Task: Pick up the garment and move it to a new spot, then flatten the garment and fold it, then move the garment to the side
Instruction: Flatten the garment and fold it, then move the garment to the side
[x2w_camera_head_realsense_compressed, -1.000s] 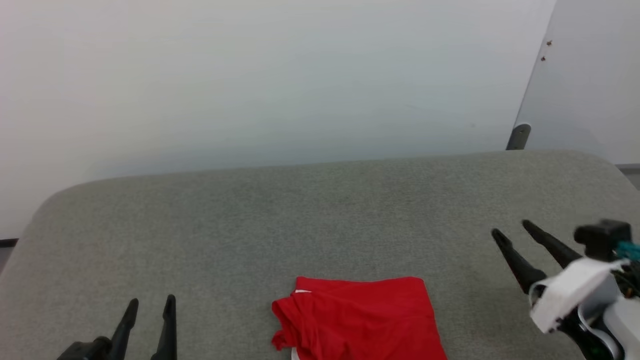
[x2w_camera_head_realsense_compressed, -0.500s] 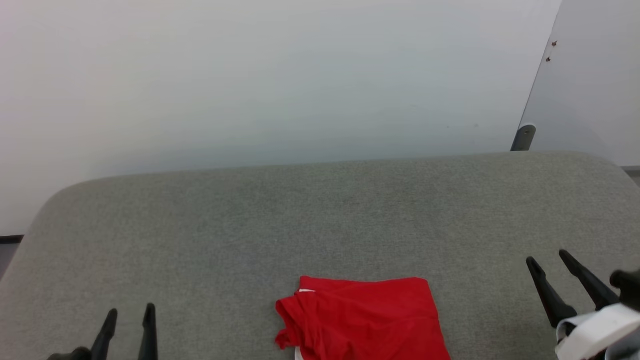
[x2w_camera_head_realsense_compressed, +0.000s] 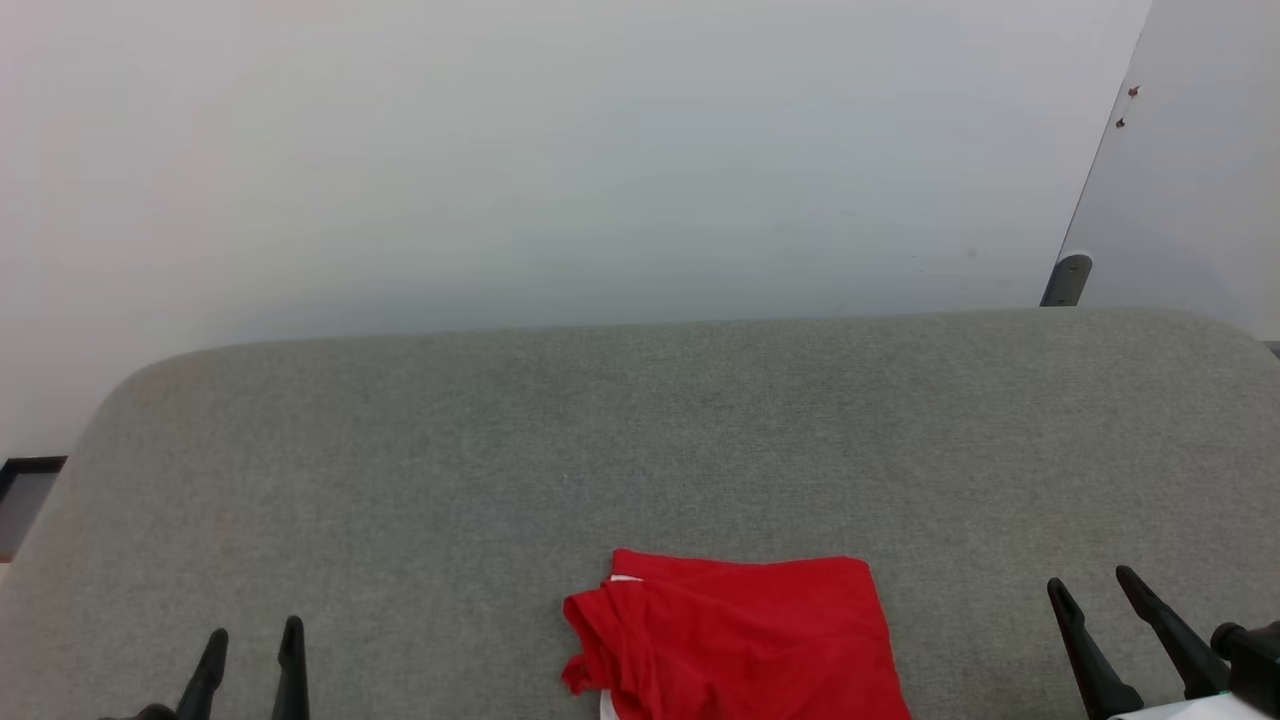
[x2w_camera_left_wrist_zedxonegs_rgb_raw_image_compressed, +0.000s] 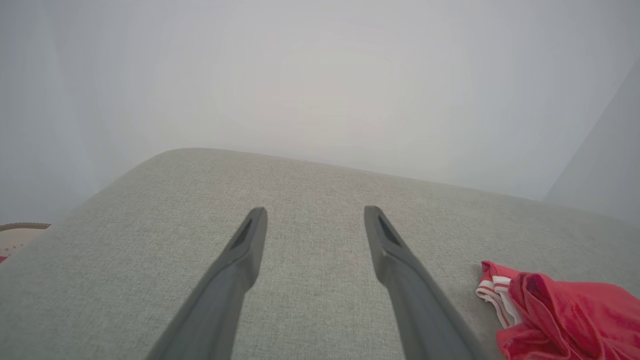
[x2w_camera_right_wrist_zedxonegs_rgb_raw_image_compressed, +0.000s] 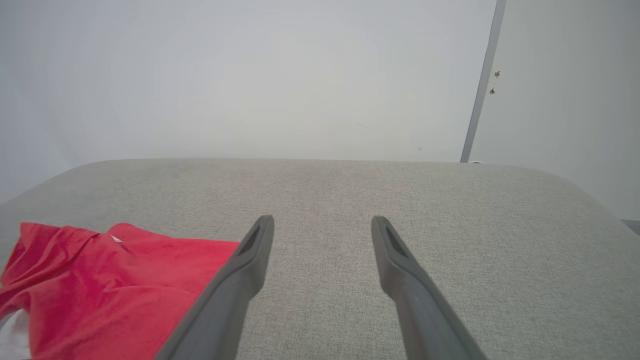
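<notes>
The garment lies folded on the grey padded table, a red block at the near edge in the head view, with a bit of white showing at its lower left. The left wrist view catches the garment with its red-white striped trim at the lower right. The garment spreads across the lower left of the right wrist view. My left gripper stands open at the lower left, well left of the cloth. My right gripper is open at the lower right, apart from it. Nothing sits between either pair of fingers.
A pale wall rises behind the table's far edge. A grey panel with a dark post stands at the back right. The table's corners are rounded, and floor shows past its left side.
My right gripper has drawn back and down toward the lower right corner, away from the table's middle. My left gripper has sunk a little lower. The garment lies as before; the camera shifted slightly.
</notes>
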